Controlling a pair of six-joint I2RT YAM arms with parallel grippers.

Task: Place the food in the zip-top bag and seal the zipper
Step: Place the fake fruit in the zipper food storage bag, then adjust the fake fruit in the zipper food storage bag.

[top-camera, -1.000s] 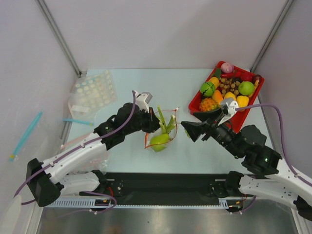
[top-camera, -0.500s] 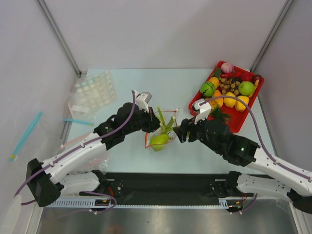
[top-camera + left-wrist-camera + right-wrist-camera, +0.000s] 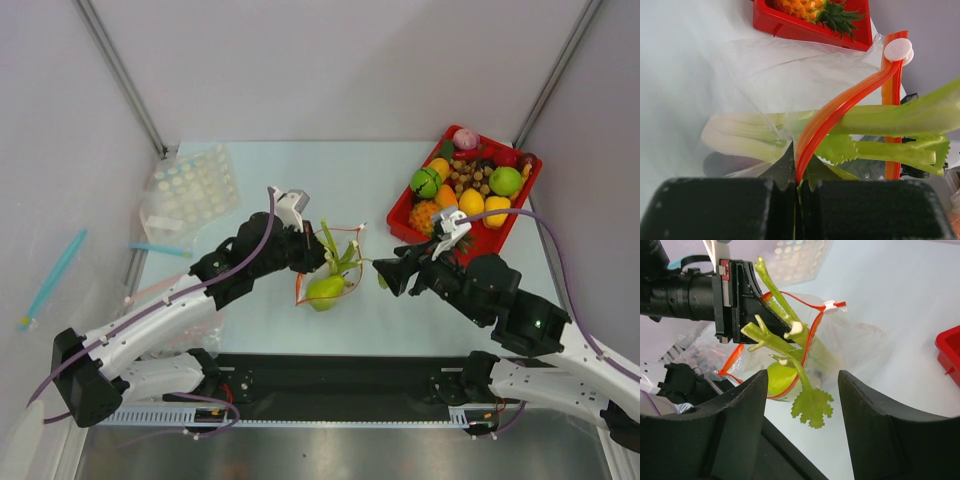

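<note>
One zipper end in left gripper

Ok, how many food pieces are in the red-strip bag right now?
2 clearly: the celery, leaves sticking out of the mouth, and the green pear low inside the bag. Another piece may be hidden behind them.

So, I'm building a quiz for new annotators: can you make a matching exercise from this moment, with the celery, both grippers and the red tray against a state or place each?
Things:
1 celery
2 left gripper
3 right gripper
4 red tray

States or places:
A open, holding nothing
B far right of the top view
C pinching the zipper
D leaves sticking out of the bag mouth

Pairs: 1-D; 2-C; 3-A; 4-B
</note>
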